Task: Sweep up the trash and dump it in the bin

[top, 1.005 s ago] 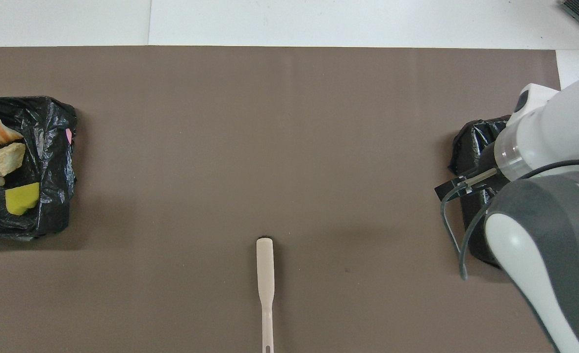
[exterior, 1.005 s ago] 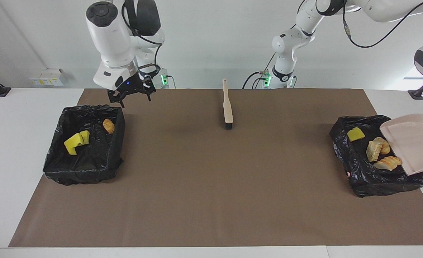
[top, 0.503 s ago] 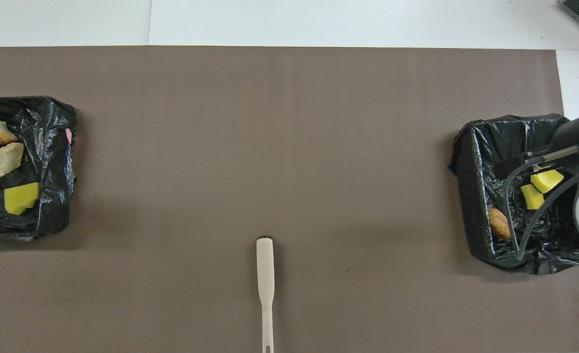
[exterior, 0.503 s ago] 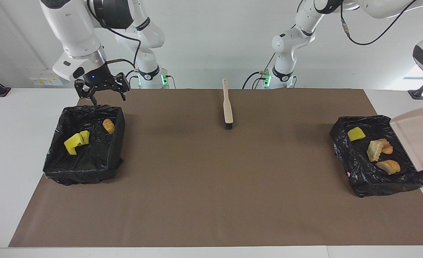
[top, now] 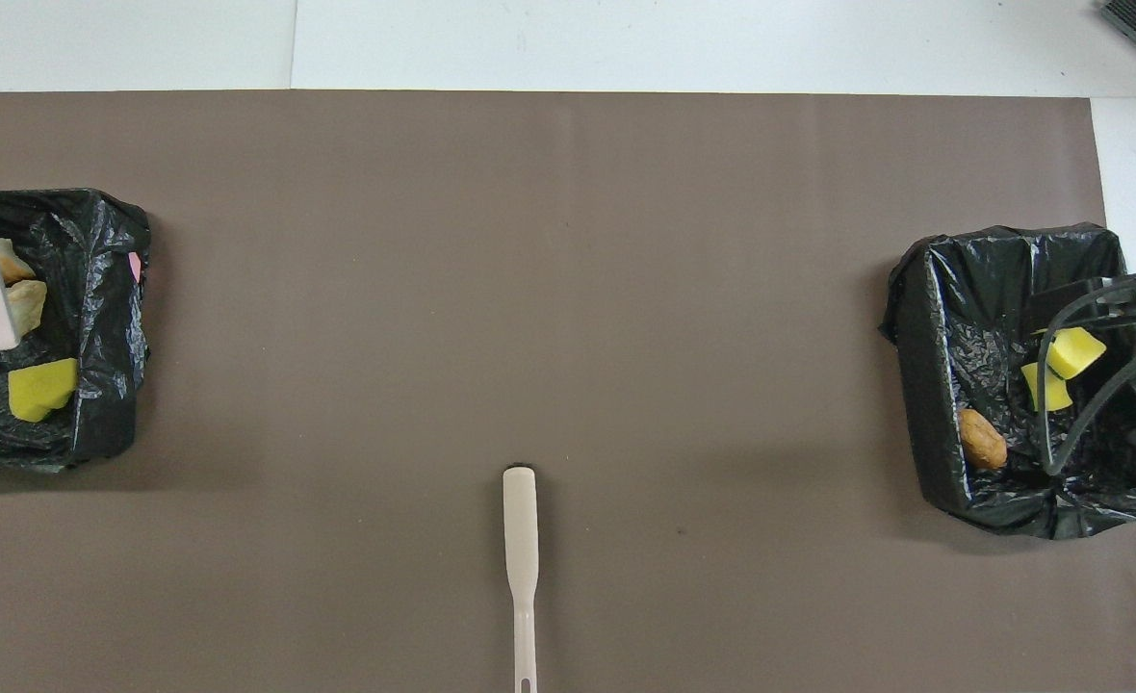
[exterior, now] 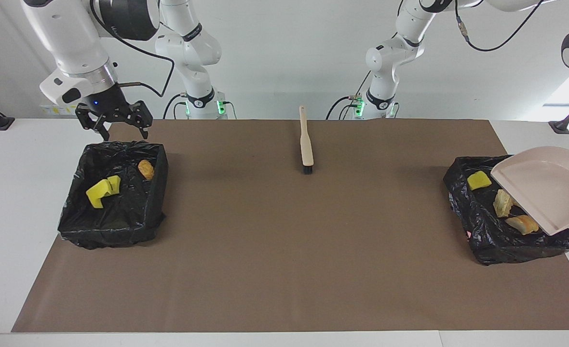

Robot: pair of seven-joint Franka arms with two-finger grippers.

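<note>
Dustpan (exterior: pixel 545 188) tilted over bin (exterior: pixel 506 241) at left arm's end, lip low so trash (exterior: pixel 501 202) slides in; left gripper out of view, fingers together, likely on handle. Right gripper (exterior: pixel 113 120) fingers apart, empty, above second bin (exterior: pixel 113 226) rim, waiting. Brush (exterior: pixel 306 144) on desk between.

We see two glossy white arms with dark grey joint bands and loose black cables. The right arm (exterior: pixel 77 38) has a silver wrist ring, a small blue light and a black linked right gripper (exterior: pixel 113 126). Green lights glow at both bases. The left arm (exterior: pixel 400 48) probably matches, though it's mostly cropped.
</note>
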